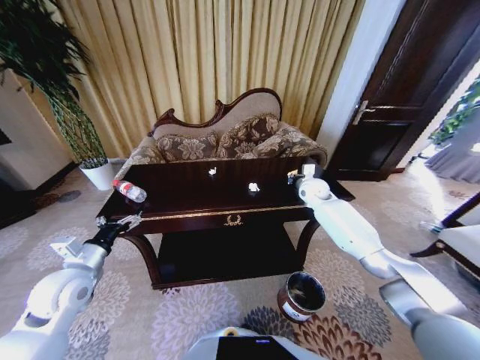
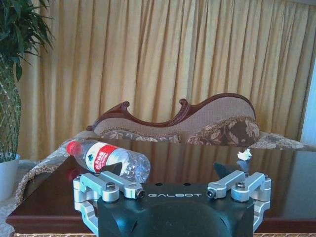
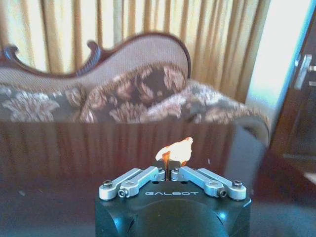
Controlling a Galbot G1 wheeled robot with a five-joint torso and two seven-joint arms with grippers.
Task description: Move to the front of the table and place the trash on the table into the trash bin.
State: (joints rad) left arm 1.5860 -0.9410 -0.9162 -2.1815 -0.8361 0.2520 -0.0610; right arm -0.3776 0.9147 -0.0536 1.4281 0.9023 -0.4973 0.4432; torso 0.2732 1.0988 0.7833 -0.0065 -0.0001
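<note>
The dark-brown table (image 1: 187, 206) stands before me. The trash on it is a clear bottle (image 1: 129, 190) with a red cap, lying on its side at the left end, and white scraps (image 1: 212, 171) (image 1: 253, 187) near the middle. My left gripper (image 1: 120, 223) is open at the table's front-left corner, short of the bottle (image 2: 108, 159); a white scrap (image 2: 244, 154) shows farther off. My right gripper (image 1: 294, 177), over the table's right end, is shut on a white-orange scrap (image 3: 175, 149). The trash bin (image 1: 302, 295) stands on the carpet at the front right.
A patterned sofa (image 1: 225, 139) sits right behind the table, with curtains beyond. A white plant pot (image 1: 97, 174) stands at the back left and a dark door (image 1: 405, 82) at the right. Patterned carpet lies open around the bin.
</note>
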